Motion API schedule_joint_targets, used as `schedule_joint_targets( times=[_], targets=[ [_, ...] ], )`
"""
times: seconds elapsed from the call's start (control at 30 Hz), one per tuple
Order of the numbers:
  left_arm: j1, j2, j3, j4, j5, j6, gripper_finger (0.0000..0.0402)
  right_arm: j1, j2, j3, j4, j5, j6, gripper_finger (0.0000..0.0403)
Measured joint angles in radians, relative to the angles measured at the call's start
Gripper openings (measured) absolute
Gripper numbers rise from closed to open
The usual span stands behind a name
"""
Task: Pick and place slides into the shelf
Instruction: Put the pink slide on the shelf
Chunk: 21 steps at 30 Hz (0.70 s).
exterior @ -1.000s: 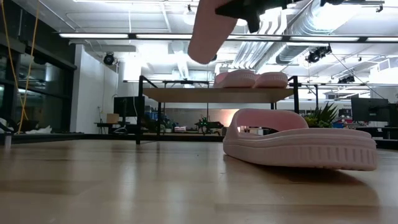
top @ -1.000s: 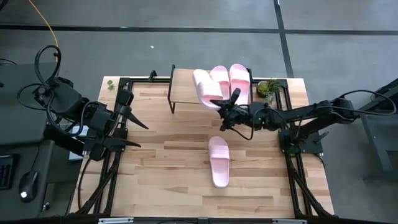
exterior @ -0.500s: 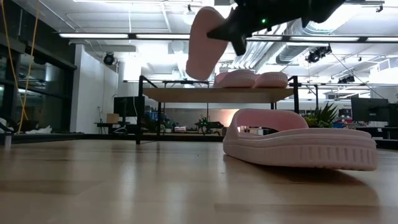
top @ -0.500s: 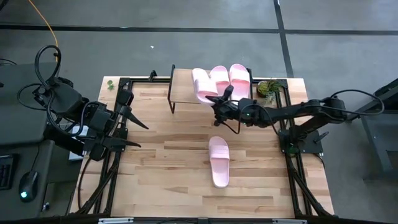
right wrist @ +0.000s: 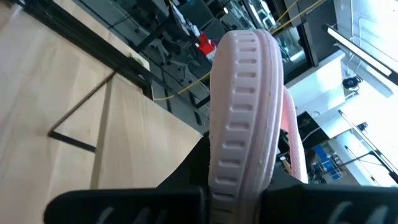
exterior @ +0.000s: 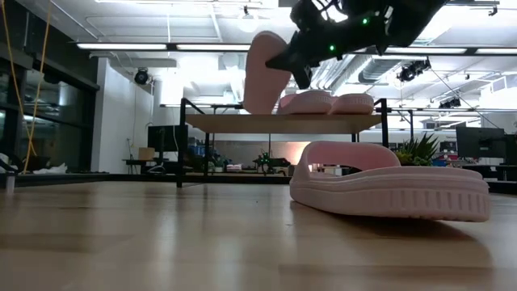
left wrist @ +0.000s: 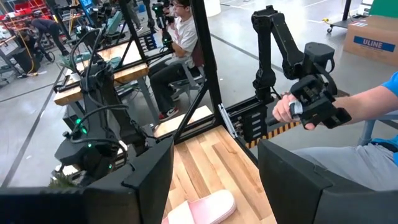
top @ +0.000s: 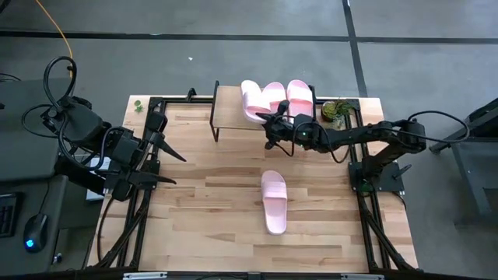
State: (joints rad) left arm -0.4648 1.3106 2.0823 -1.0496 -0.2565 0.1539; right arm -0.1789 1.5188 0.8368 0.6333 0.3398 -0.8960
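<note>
The right gripper (top: pixel 268 123) reaches over the shelf (top: pixel 227 109). Its fingers (right wrist: pixel 193 163) are closed tight on a pink slide (top: pixel 250 99). In the low view this held slide (exterior: pixel 262 73) is tipped up on its end, above the wood top of the shelf (exterior: pixel 242 123). It is just beside two more slides (top: pixel 287 97) that lie flat on the shelf, side by side. A fourth slide (top: pixel 273 201) lies flat on the counter (top: pixel 194 202), well apart from the shelf and nearer the front.

The left gripper (top: pixel 170 167) waits at the left edge of the counter. Its fingers (left wrist: pixel 146 186) are spread open and hold nothing.

In the left wrist view, a person's hand (left wrist: pixel 283 111) holds a dark handle in the room behind the counter.
</note>
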Motion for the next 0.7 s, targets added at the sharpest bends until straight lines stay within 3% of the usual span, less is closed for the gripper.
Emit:
schedule_joint_targets(
  times=[0.7],
  targets=[
    [0.000, 0.000, 0.000, 0.000, 0.000, 0.002, 0.0214, 0.015, 0.039, 0.003, -0.066, 0.071, -0.007, 0.0016]
  ],
)
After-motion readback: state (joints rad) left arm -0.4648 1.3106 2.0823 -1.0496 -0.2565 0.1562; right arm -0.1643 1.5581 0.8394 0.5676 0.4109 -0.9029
